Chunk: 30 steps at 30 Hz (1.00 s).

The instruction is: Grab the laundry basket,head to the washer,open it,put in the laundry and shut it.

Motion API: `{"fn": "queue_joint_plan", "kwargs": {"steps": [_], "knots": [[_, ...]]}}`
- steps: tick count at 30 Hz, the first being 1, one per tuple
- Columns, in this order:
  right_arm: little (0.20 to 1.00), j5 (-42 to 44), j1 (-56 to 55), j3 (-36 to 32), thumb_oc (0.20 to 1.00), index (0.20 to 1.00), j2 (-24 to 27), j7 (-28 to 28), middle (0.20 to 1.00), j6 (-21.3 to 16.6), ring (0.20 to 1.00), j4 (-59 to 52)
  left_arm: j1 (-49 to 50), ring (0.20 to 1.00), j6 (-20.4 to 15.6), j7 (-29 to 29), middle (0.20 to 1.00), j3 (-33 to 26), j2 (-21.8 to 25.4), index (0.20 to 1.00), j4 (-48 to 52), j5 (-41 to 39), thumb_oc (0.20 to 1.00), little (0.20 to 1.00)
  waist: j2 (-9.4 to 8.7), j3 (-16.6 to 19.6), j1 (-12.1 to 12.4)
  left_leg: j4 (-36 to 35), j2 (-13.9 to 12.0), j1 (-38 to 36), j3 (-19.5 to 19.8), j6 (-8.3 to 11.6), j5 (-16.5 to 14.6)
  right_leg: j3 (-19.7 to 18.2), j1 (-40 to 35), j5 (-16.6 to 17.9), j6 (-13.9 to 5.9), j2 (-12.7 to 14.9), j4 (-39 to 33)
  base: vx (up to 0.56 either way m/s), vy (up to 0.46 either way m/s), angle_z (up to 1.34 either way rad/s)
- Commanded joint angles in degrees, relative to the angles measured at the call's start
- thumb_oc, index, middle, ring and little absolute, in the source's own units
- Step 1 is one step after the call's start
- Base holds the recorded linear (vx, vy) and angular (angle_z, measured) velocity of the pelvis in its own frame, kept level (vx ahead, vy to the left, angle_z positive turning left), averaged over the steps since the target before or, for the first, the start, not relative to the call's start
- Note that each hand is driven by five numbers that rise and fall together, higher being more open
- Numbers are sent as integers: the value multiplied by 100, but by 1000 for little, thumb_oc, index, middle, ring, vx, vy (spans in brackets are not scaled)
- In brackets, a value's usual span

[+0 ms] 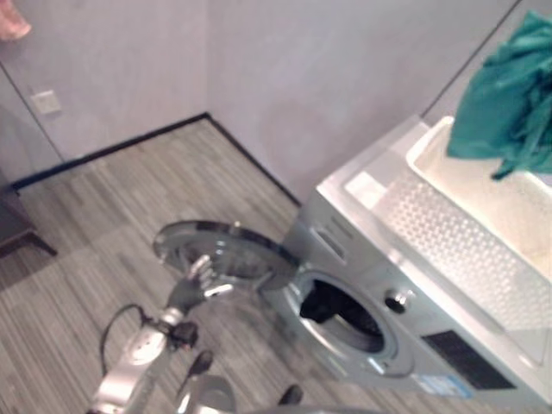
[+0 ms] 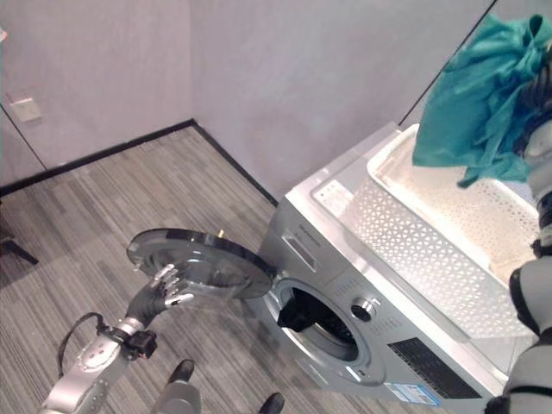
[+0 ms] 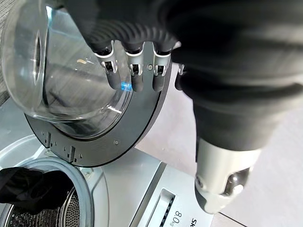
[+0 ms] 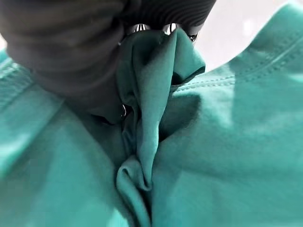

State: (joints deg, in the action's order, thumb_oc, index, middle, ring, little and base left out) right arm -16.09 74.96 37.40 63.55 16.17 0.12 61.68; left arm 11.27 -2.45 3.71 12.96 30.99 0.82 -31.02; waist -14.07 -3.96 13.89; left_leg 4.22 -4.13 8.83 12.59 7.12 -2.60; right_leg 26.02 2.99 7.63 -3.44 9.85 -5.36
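The washer (image 2: pixel 379 319) is smooth silver metal, its open door (image 2: pixel 200 263) glossy glass in a grey rim. A matt white perforated plastic basket (image 2: pixel 431 233) sits upper right, below soft teal cloth (image 2: pixel 474 95).

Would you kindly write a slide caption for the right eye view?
Left hand holds the washer door open while the right hand lifts a teal garment above the basket.

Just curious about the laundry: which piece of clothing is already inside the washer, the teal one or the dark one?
The dark one, lying in the washer opening. The teal one hangs from the right robot hand above the basket.
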Motion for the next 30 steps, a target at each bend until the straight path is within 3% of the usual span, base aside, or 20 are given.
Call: {"fn": "queue_joint_plan", "kwargs": {"steps": [1, 8, 14, 23, 30], "knots": [[200, -358, 1196, 450, 200, 200, 685, 714, 200, 218, 200, -30, -240, 1000, -425, -38, 1000, 151, 211, 1000, 276, 116, 1000, 1000, 128, 318, 100, -724, 14, -618, 17, -360, -32, 53, -888, -676, -650, 160, 212, 16, 8, -3], [200, -811, 1949, 1065, 200, 200, 717, 996, 200, 403, 200, 46, -296, 1000, -463, -48, 1000, 167, 258, 1000, 261, 144, 1000, 1000, 122, 390, 99, -689, 44, -665, 13, -363, -39, 43, -920, -663, -645, 186, 236, 0, 3, -1], [200, -640, 2324, 1158, 200, 200, 534, 1189, 200, 373, 200, 50, -605, 1000, -581, -139, 1000, 229, 330, 1000, 346, 347, 1000, 1000, 138, 479, 41, -650, 48, -730, 2, -370, -87, -4, -966, -666, -645, 196, 276, -1, 6, 0], [200, -706, 2094, 790, 200, 200, 680, 1494, 200, 370, 200, -495, -1023, 1000, -751, -288, 1000, 357, 193, 1000, 464, 471, 1000, 1000, 197, 582, -126, -615, 139, -808, -60, -428, -181, -66, -973, -586, -704, 297, 311, -5, 55, -3], [200, -881, 1607, 61, 200, 200, 878, 1800, 200, 433, 200, -1329, -1094, 1000, -820, -310, 1000, 474, 46, 1000, 431, 473, 1000, 1000, 263, 575, -269, -361, 315, -833, -231, -559, -391, -294, -899, -315, -795, 507, 341, -29, 91, -10]]}}
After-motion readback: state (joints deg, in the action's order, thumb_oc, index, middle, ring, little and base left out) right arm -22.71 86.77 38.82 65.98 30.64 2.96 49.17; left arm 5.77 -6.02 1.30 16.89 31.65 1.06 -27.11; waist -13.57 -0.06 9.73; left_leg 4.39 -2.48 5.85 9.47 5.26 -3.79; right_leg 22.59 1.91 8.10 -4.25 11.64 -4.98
